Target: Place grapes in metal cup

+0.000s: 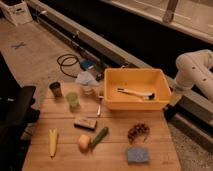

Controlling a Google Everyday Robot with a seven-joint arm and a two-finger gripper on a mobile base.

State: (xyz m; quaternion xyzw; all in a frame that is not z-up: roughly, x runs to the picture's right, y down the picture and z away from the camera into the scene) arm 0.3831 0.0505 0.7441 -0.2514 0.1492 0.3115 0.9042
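The grapes (138, 132), a small dark bumpy bunch, lie on the wooden table (60, 120) at the right, below the yellow bin. The metal cup (55, 89), small, dark and tapered, stands upright at the table's far left corner, next to a translucent light-green cup (73, 100). My white arm (196, 70) comes in from the right and bends down beside the bin's right end. My gripper (173, 97) is well above table height there, off the table's right edge, far from both the grapes and the cup. Nothing shows in it.
A yellow bin (150, 75) holding a white utensil stands at the back right. Also on the table are a blue sponge (137, 155), an orange-yellow fruit (83, 142), a green vegetable (99, 136), a yellow item (53, 141), a brown block (85, 122) and a clear bottle (86, 80). A dark object (15, 117) stands at the left.
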